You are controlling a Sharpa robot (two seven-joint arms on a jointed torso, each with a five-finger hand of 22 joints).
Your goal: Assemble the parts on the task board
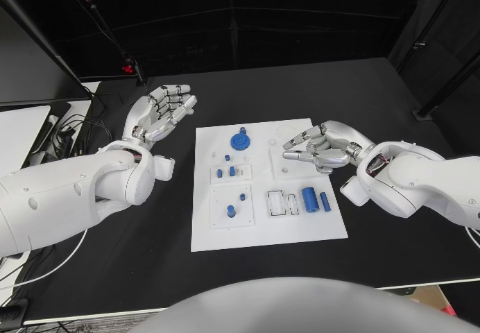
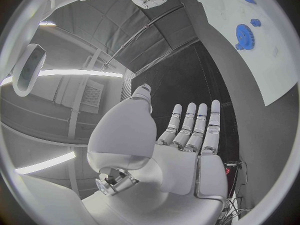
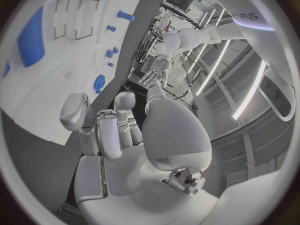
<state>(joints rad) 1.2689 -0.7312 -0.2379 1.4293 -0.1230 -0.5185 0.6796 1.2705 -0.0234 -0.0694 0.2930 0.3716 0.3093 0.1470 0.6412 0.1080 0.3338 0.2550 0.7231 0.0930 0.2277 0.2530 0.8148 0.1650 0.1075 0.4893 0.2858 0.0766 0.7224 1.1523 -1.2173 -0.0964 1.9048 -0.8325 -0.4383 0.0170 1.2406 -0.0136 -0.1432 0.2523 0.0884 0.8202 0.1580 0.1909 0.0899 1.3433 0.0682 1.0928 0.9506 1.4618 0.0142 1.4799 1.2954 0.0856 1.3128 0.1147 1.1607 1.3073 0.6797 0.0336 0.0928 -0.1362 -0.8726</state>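
The task board (image 1: pixel 268 229) lies flat in the middle of the black counter (image 1: pixel 400 104), between the two arms; a blue gear (image 1: pixel 240 141) sits near the board's far edge, with a small blue knob just beyond it; below the gear a square recess holds several small blue pegs (image 1: pixel 232 171), and a second square recess nearer the robot holds two more blue pegs (image 1: pixel 230 211); to the right of that, a blue cylinder (image 1: pixel 310 200) lies on the board beside a smaller blue piece (image 1: pixel 324 201), next to two empty rectangular slots (image 1: pixel 281 203)

The left hand (image 1: pixel 160 111) is off the board, over the bare counter to its left and far side; its fingers are stretched out straight and close side by side, palm up, holding nothing; the left wrist view shows the same flat palm and extended fingers (image 2: pixel 195 125)

The right hand (image 1: pixel 322 148) hovers over the board's right far corner; its fingers are curled in toward the palm; no part is visible between them, and the right wrist view shows the bent fingers (image 3: pixel 103 130) with nothing in them
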